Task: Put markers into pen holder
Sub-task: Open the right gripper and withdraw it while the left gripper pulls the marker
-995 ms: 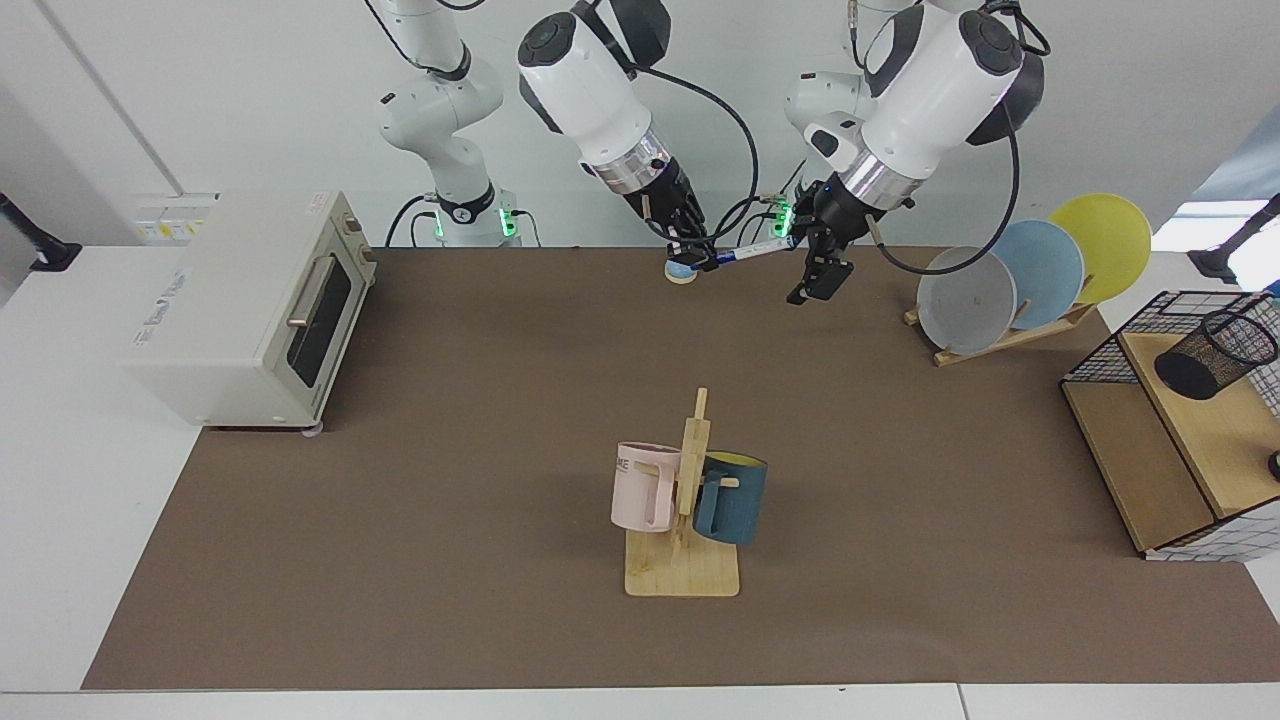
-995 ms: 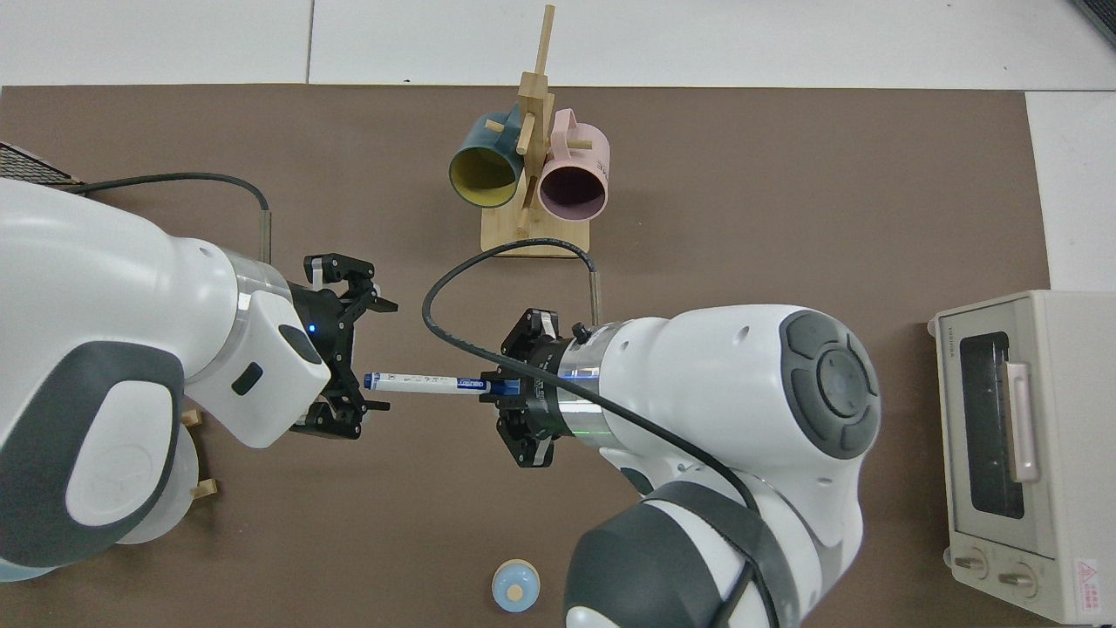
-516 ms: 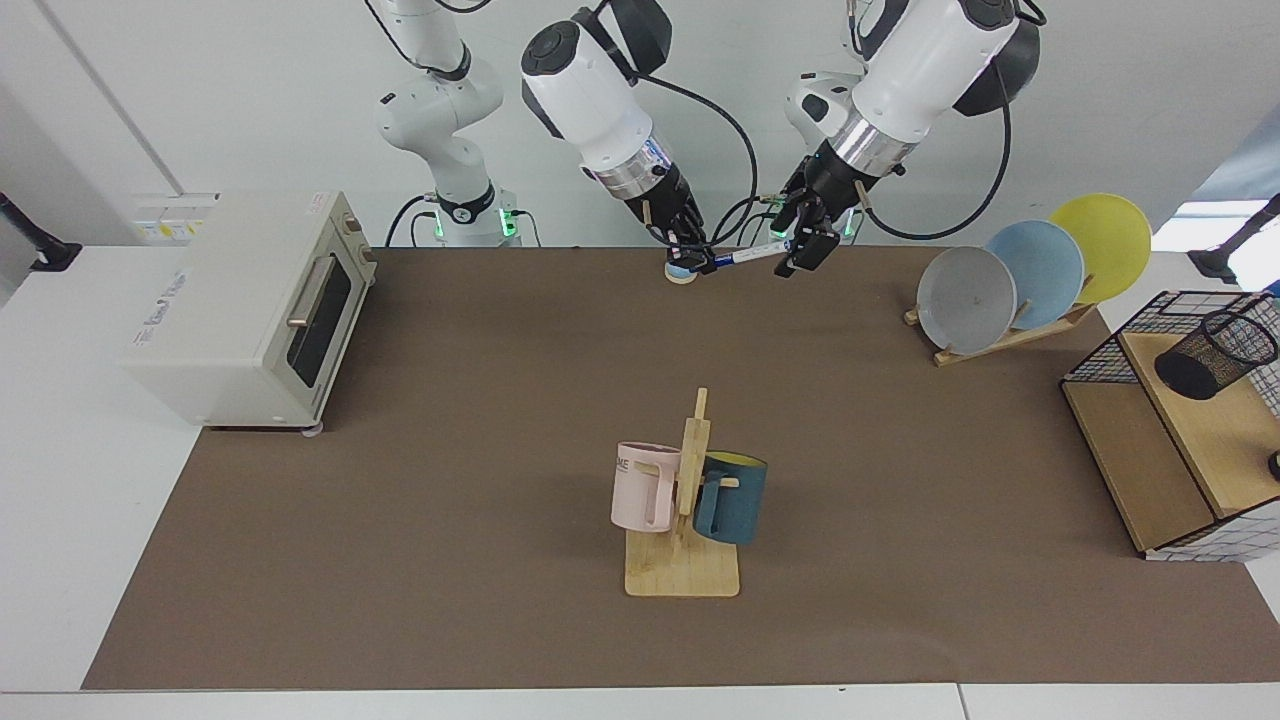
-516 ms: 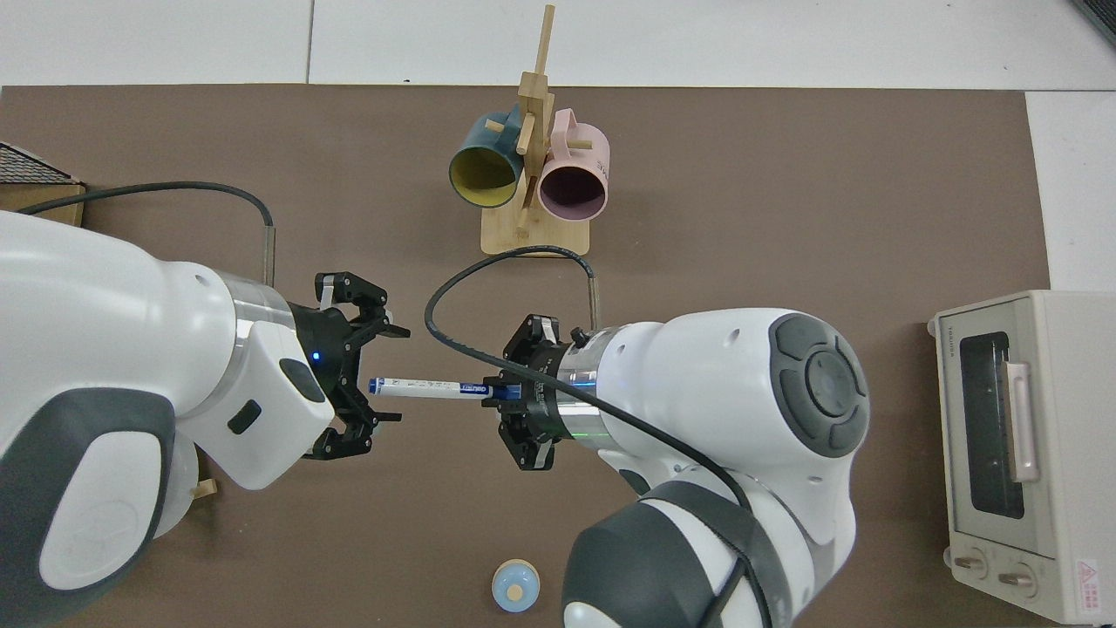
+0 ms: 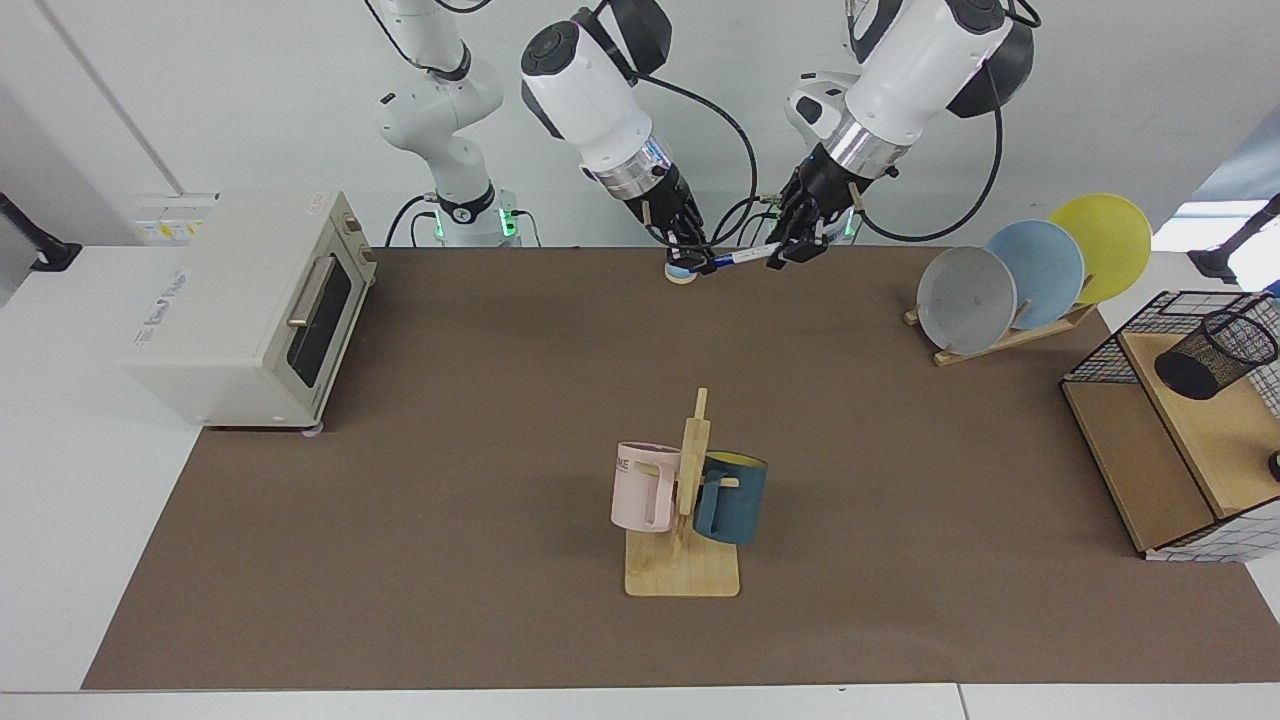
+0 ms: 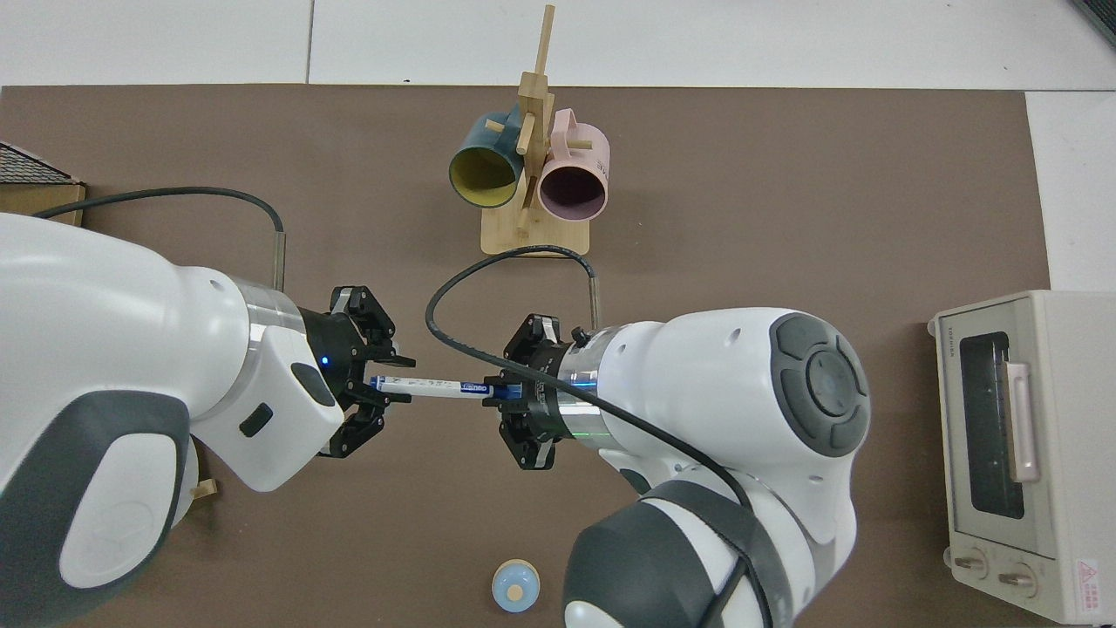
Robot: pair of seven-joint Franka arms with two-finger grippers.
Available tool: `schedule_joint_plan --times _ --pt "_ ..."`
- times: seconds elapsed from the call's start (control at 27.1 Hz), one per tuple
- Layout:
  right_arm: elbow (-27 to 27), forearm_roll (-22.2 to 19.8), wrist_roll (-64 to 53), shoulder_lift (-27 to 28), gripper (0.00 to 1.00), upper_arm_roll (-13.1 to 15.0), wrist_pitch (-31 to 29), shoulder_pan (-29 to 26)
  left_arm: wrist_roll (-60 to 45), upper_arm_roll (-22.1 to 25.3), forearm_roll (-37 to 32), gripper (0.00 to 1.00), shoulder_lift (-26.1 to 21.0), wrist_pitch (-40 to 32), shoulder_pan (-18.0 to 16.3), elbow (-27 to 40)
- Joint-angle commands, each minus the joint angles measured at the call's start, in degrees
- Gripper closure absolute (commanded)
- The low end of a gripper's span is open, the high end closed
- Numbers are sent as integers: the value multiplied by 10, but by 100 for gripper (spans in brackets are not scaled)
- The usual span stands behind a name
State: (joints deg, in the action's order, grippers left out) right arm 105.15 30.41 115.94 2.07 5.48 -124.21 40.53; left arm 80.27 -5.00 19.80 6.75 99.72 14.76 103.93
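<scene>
A marker is held level above the brown mat by the closed right gripper (image 6: pixel 506 392) as the left gripper (image 6: pixel 380 387) closes on it, well apart from the pen holder (image 5: pixel 1215 353), whose inside cannot be seen.

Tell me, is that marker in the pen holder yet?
Not yet. The marker hangs level between the right gripper and left gripper; the pen holder sits apart.

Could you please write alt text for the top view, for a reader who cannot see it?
Two robot arms have one marker level between them above a brown mat: the right gripper grips its capped end, the left gripper is closing around the other end. Beyond stands a mug rack; a toaster oven sits at the edge.
</scene>
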Motion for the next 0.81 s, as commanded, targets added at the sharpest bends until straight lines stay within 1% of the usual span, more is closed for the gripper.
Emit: schedule_joint_plan --times 0.0,0.22,0.26,0.29,0.33,0.37,0.44,0.52,0.66,0.77 --pt "12 9 -2 -8 100 -1 -11 -1 2 3 -7 100 6 11 7 14" --pt "12 5 -2 -7 100 -1 -10 -3 2 3 -7 100 6 10 9 13" --pt "12 5 1 -7 90 -1 -10 -4 2 3 -7 100 6 10 8 13" --pt "13 5 7 -7 56 -1 -8 -5 2 3 -7 100 5 10 8 13" --pt "14 4 6 -8 12 -1 -2 -6 2 3 -7 100 5 10 8 13" --pt "14 -3 -2 -8 1 1 6 -7 2 3 -7 100 5 9 7 13" --pt "14 -23 -18 -8 0 6 27 -7 3 4 -7 100 5 9 7 13" --pt "11 -57 -38 -12 0 7 48 -16 3 6 -13 100 5 8 6 13" --pt "11 -103 -85 -25 0 7 86 -42 -20 7 -72 100 5 7 5 12" --pt "11 -132 -160 -37 0 7 121 -74 -34 11 -128 100 5 1 1 11"
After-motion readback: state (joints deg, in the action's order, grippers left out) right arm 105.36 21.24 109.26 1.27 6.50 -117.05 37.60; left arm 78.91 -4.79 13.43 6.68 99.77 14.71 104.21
